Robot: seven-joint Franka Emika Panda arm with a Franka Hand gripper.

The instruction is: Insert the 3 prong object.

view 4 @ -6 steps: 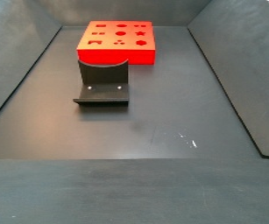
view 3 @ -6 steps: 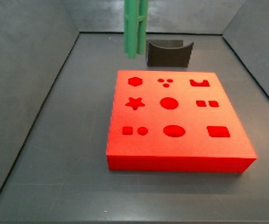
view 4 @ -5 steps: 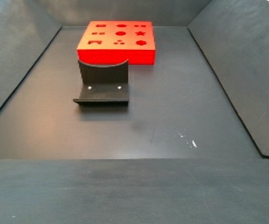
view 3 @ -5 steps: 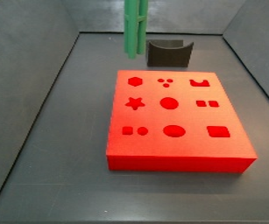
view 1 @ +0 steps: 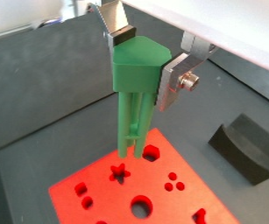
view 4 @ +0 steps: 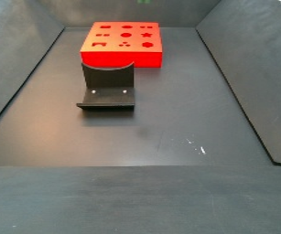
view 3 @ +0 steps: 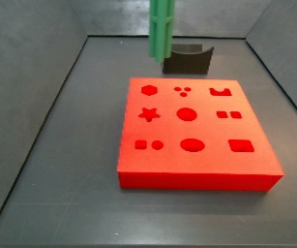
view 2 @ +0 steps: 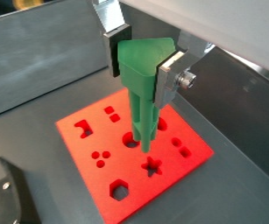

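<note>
Above the red block (view 1: 143, 188) we carry the 3 prong object (view 1: 134, 109), and we judge the main danger to be a miss at the mouth of its socket: the three small round holes (view 3: 183, 91) sit close among other cut-outs such as the star (view 3: 148, 114) and the big round hole (view 3: 187, 114), so a small sideways or twisting error would set the prongs down on the flat red face and jam or tip the bar. We also suspect that a hard press against the face could make the bar slide within our grasp, since we hold it only at its wide head. Our gripper (view 2: 146, 59) hangs well over the block, its jaws clenched on that green head from two sides, silver plates flat against it in both wrist views. From the jaws the bar hangs straight down and looks upright in a side view, its lower end clear of the block and not yet in any hole. Behind the block on the tabletop (view 4: 155, 137) stands the dark holder (view 3: 187, 58).
</note>
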